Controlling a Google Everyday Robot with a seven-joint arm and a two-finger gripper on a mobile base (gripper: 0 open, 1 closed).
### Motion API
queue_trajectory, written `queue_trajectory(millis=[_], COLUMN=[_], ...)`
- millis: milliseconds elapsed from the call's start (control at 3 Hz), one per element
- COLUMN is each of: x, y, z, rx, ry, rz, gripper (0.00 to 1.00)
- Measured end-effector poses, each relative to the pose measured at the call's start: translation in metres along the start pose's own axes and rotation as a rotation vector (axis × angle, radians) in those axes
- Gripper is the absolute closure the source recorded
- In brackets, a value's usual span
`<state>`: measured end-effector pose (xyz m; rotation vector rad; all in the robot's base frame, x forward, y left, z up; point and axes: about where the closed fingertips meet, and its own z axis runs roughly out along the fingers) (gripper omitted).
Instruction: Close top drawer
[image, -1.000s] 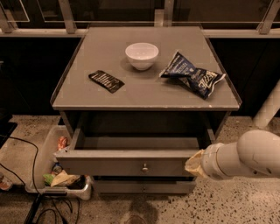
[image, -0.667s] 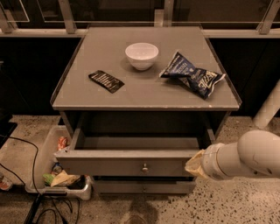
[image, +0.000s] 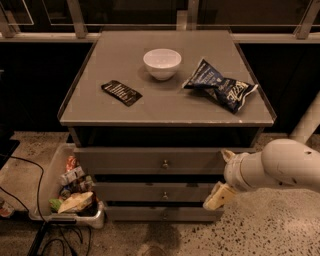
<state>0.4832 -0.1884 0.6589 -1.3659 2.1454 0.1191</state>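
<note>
Three grey drawers, one knob each; the top drawer (image: 130, 161) sits just under the desk (image: 165, 110) edge. The end effector (image: 222, 176) hangs open and empty by its right end. On top: one bowl (image: 162, 63), one chip bag (image: 220, 86), one black packet (image: 121, 93).

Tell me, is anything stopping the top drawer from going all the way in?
Nothing visible blocks the top drawer, though its inside is dark. The gripper sits at its right front end.

No readable text: chip bag (image: 220, 86), black packet (image: 121, 93) print illegible. Tool (image: 220, 186) beside lower drawers (image: 150, 191).
</note>
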Motion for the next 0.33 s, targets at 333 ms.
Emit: queue_trajectory(millis=[333], x=[0.0000], y=[0.0000], z=[0.0000], rx=[0.000], ry=[0.000], rz=[0.000], gripper=[0.00])
